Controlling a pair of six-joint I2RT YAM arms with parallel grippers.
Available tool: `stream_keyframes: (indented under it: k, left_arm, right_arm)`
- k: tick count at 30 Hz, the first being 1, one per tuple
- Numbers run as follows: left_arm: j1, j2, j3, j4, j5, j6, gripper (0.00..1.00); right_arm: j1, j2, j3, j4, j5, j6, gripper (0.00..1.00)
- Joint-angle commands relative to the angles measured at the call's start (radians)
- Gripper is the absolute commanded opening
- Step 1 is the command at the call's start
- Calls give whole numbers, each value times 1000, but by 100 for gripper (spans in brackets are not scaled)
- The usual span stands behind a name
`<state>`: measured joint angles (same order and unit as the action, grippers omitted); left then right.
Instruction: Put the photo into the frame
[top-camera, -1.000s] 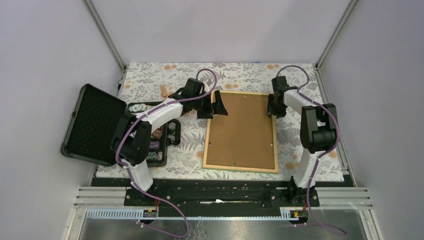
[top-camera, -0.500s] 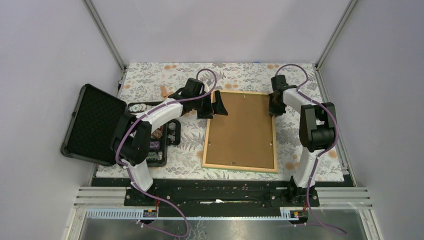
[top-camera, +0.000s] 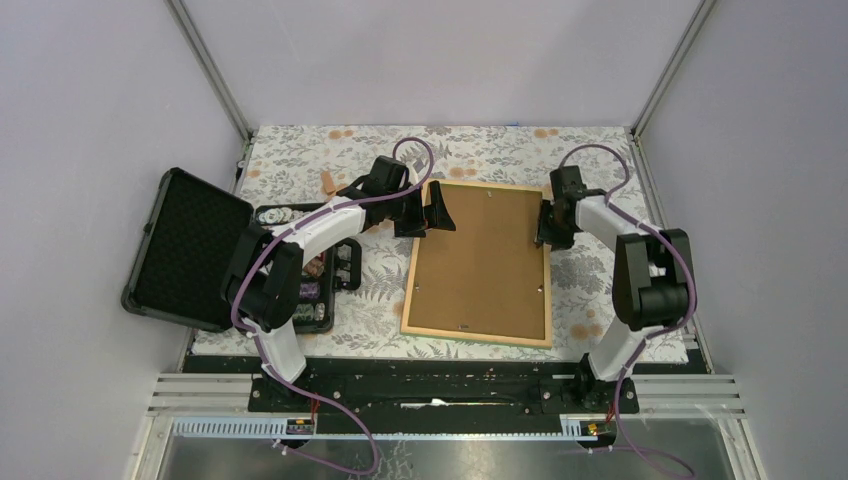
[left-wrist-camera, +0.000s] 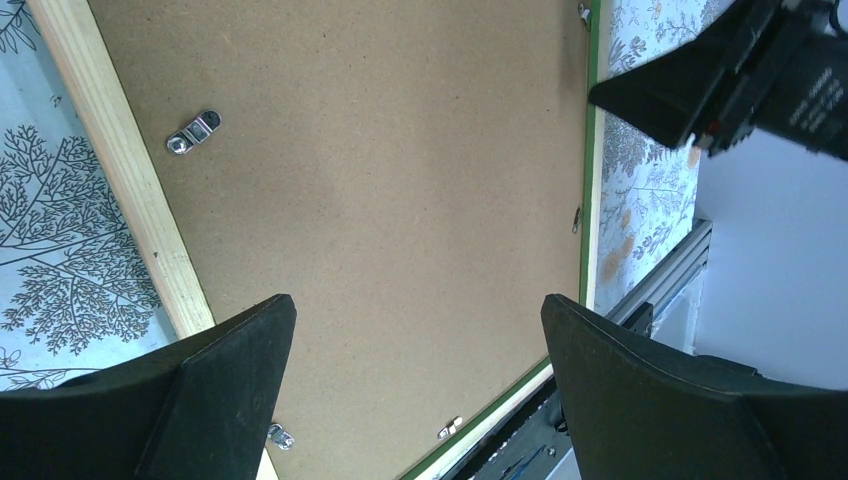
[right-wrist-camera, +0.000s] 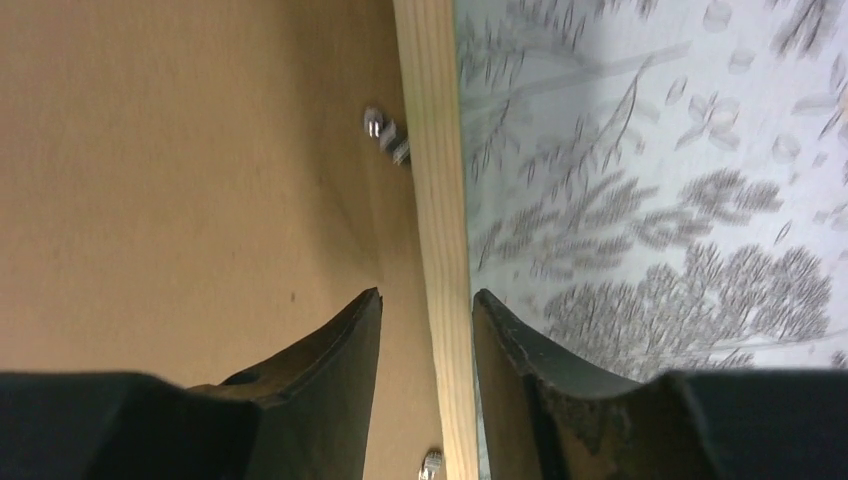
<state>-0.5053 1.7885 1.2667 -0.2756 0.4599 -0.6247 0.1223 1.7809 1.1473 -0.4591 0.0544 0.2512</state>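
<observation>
The frame (top-camera: 409, 282) lies face down on the floral table, its light wood back up, with a green strip along the edge (left-wrist-camera: 590, 150). A plain brown backing board (top-camera: 482, 260) fills it. The photo is hidden. My left gripper (top-camera: 438, 208) hovers over the frame's far left corner, wide open (left-wrist-camera: 418, 300), with only the board (left-wrist-camera: 380, 170) beneath it. My right gripper (top-camera: 545, 225) is at the frame's right rail (right-wrist-camera: 435, 150). Its jaws (right-wrist-camera: 428, 293) stand partly open astride that rail, with a gap on the board side (right-wrist-camera: 180, 150).
A black case (top-camera: 190, 250) stands open at the left, with poker chips in its tray (top-camera: 320, 285). A small tan piece (top-camera: 327, 181) lies beyond the left gripper. Small metal clips (left-wrist-camera: 193, 132) sit along the frame's inner edge. Enclosure walls close in on three sides.
My right gripper has moved a little nearer along the right rail, and the frame's near end has shifted slightly left. The left arm has not moved.
</observation>
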Motion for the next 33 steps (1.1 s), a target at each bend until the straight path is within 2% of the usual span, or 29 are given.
stream_keyframes:
  k: [1, 7, 17, 25, 33]
  left_arm:
    - [5, -55, 4, 36, -5, 20, 99]
    - [4, -77, 5, 39, 10, 15, 99]
    - [4, -90, -2, 56, 36, 2, 99]
    - [4, -104, -4, 56, 36, 3, 99]
    - [4, -110, -8, 56, 32, 4, 99]
  right_arm:
    - [8, -120, -105, -11, -88, 96, 47]
    - [63, -185, -200, -79, -19, 204, 51]
    - [100, -331, -350, -74, -12, 288, 38]
    - [138, -357, -370, -118, 21, 286, 43]
    - [142, -290, -352, -99, 79, 279, 44]
